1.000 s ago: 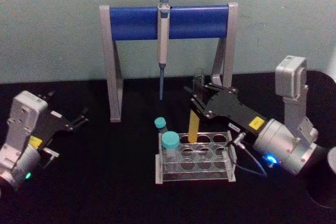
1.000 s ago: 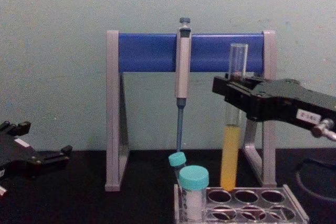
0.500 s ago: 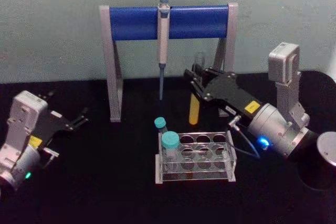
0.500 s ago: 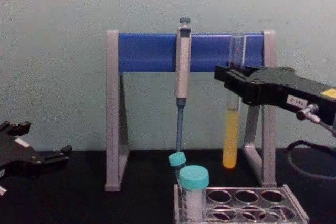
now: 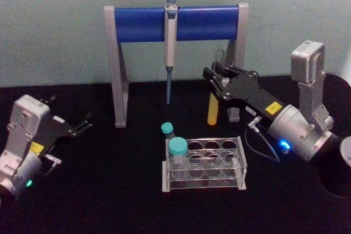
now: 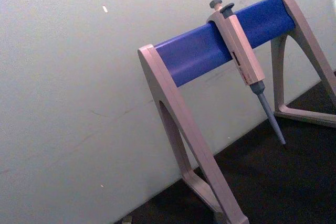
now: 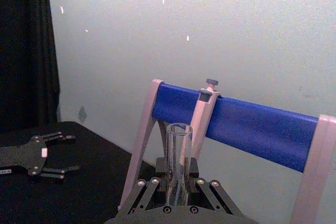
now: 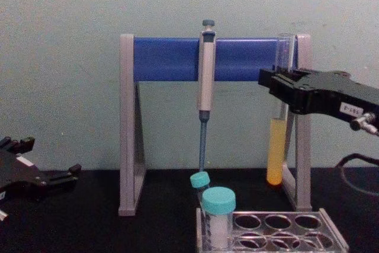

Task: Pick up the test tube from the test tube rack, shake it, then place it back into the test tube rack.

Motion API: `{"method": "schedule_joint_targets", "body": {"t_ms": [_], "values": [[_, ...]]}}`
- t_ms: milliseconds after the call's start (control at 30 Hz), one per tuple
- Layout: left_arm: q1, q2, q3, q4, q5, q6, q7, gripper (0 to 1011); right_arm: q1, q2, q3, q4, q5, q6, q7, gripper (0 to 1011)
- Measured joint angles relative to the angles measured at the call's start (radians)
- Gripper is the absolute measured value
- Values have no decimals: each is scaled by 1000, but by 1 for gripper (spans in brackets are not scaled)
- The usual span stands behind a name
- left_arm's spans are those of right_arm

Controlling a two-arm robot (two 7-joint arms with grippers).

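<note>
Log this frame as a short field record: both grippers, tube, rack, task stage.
left gripper: open, parked low at the table's left
right gripper: shut on the test tube's upper part
test tube: upright, in the air, yellow-orange liquid in its lower part, near the right leg of the stand
test tube rack: two teal-capped tubes at its left end, other visible holes empty
stage: tube out of the rack, not yet put back
</note>
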Motion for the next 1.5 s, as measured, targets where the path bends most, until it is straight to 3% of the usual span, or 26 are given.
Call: {"method": "schedule_joint_targets", "body": {"t_ms": [200,433,733,933,1133,1500], "values": [[0,0,0,0,0,0,0,1001,-26,16,18,-28,-2,9,-12,226],[0,0,0,0,0,0,0,1001,-94,56,44,-108,-2,34,-21,226],[0,0,0,0,0,0,0,1001,-152,82,30,-172,19,65,8,226],[0,0,0,0,0,0,0,1001,-135,64,0,-154,36,66,30,226],[0,0,0,0,0,0,0,1001,-83,28,-28,-92,50,36,49,226],[0,0,0,0,0,0,0,1001,-13,-9,-34,2,48,-3,38,226]]}}
